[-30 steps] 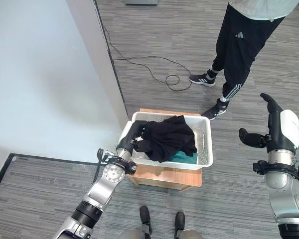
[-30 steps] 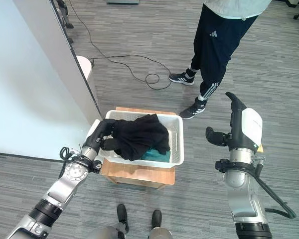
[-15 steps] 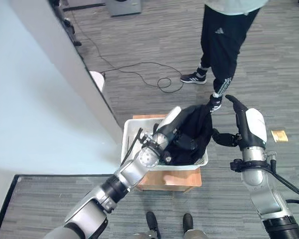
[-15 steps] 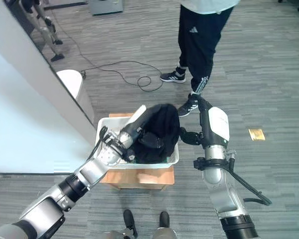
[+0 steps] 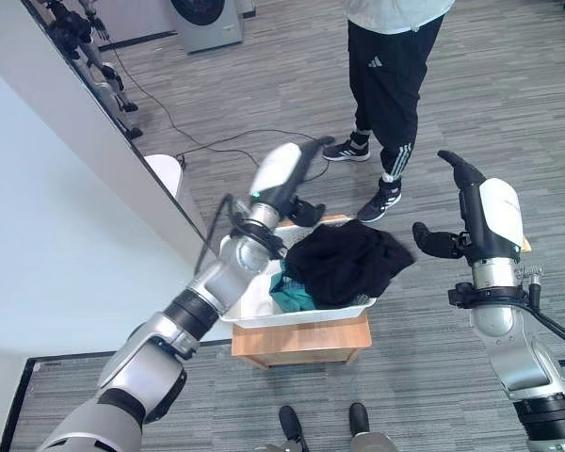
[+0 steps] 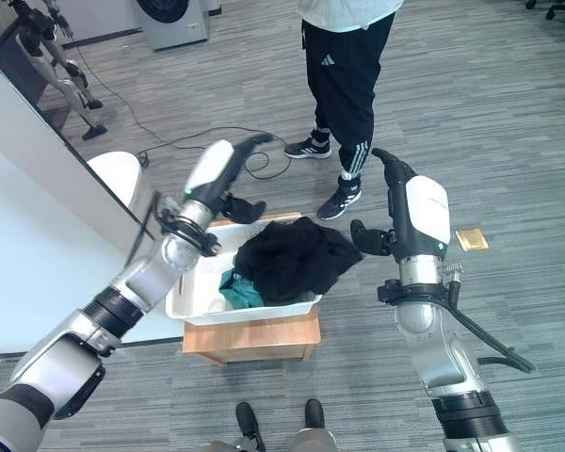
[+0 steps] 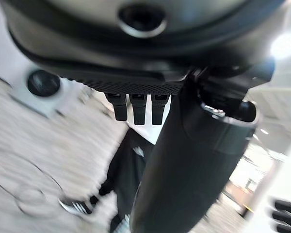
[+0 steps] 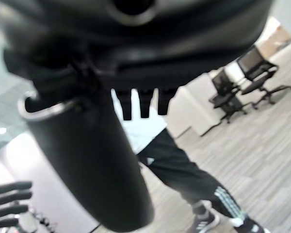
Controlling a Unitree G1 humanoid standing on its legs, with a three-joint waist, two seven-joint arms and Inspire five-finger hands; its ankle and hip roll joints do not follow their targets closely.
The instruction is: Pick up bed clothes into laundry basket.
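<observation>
A white laundry basket (image 5: 251, 303) sits on a low wooden stand (image 5: 301, 341). A black garment (image 5: 344, 262) lies heaped in it and drapes over its right rim, with a teal cloth (image 5: 286, 295) beneath. My left hand (image 5: 284, 175) is raised above the basket's far left corner, open and empty, fingers straight in the left wrist view (image 7: 134, 106). To the right of the basket, off the garment, my right hand (image 5: 478, 209) is held up open with its thumb (image 5: 435, 242) pointing at the basket.
A person (image 5: 388, 66) in black trousers stands just behind the basket. A white partition wall (image 5: 66, 217) runs along the left, with a white bin (image 5: 166, 170) at its foot. A cable (image 5: 217, 141) lies on the floor; a washing machine (image 5: 207, 13) stands far back.
My left hand has come out of the basket and risen above its far rim, leaving the black garment lying across the basket. The camera has shifted; my right hand stays raised and open.
</observation>
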